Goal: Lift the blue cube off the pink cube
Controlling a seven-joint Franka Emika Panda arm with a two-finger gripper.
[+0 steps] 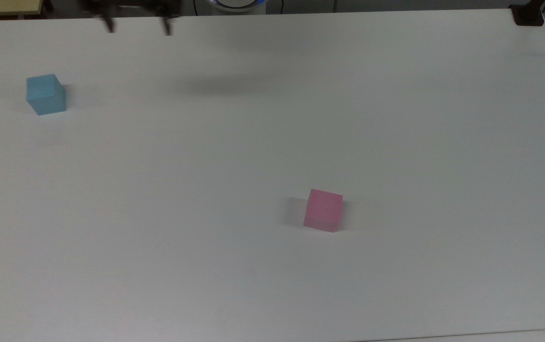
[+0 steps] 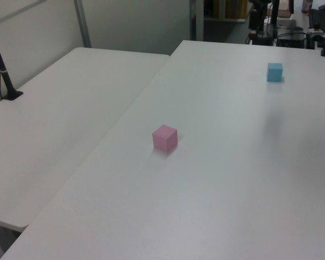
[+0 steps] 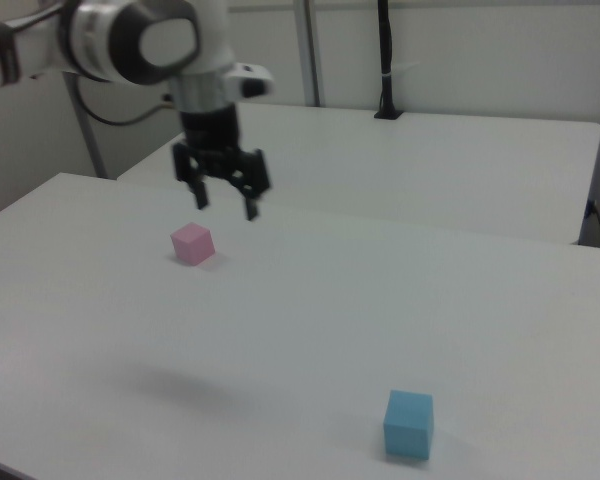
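Observation:
The blue cube [image 1: 45, 94] rests alone on the white table [image 1: 272, 142] near the top view's left edge; I also see the blue cube [image 2: 274, 71] far back in the left view and the blue cube [image 3: 409, 424] close in the right view. The pink cube [image 1: 323, 210] sits by itself near the table's middle, as the pink cube [image 2: 165, 137] and the pink cube [image 3: 192, 243] confirm. My gripper [image 3: 226, 206] hangs open and empty high above the table, its fingertips [image 1: 109, 26] blurred at the top view's upper edge, far from both cubes.
A second white table [image 2: 59, 119] adjoins on the left view's left, with a black post [image 2: 2, 70] clamped to it. A black clamp [image 1: 528, 14] sits at the top view's upper right corner. Cables and equipment [image 2: 292, 32] lie behind the table's far end.

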